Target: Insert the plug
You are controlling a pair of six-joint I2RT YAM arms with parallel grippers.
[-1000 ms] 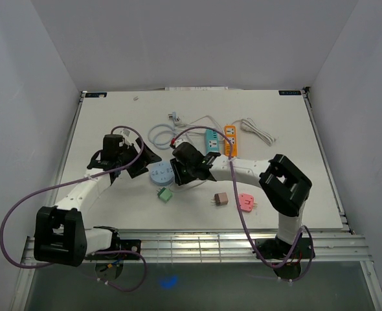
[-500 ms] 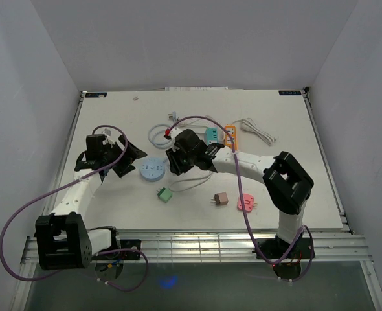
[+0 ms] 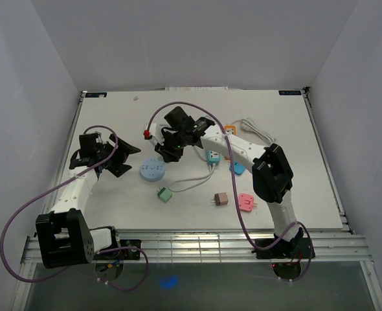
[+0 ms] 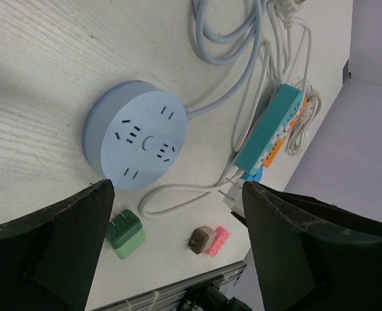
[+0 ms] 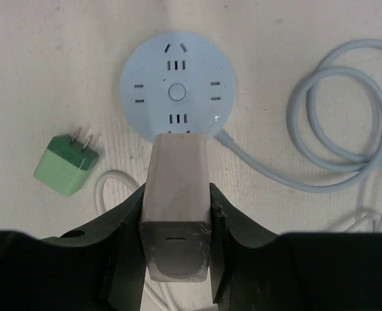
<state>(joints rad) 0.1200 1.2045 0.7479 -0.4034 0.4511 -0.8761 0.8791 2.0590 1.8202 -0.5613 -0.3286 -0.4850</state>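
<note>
**Colleague:** What's on your screens, biggest thing first?

**Me:** The desk (image 3: 113, 207), with both arms reaching over it from the near edge. The next largest thing is the round socket (image 3: 153, 170), which lies flat and face up, left of the desk's middle. Its cord loops off toward the far edge.

**Colleague:** And the arms?

**Me:** My right end effector (image 5: 176, 207) hangs above the socket and is pinching the white charger block (image 5: 176, 175) by its two long sides. I read that grip as keeping the block square to the slots. In the right wrist view its front end covers the socket's near rim. I can't see the prongs, so I can't say whether they line up with a slot pair.

**Colleague:** The left one?

**Me:** The left end effector (image 4: 178, 194) is spread wide and holds nothing. It sits toward the left edge, with the socket just ahead of it. I'd guess it is there to steady the socket when I press down, because that light disc could slide.

**Colleague:** Anything in the way?

**Me:** The teal strip (image 4: 269, 129) lies beyond the socket, toward the right edge. The green plug (image 3: 164, 194) is just beside the socket on the near side. The brown plug (image 3: 220, 199) and the pink plug (image 3: 246, 202) lie well apart from the socket, toward the near edge.
</note>
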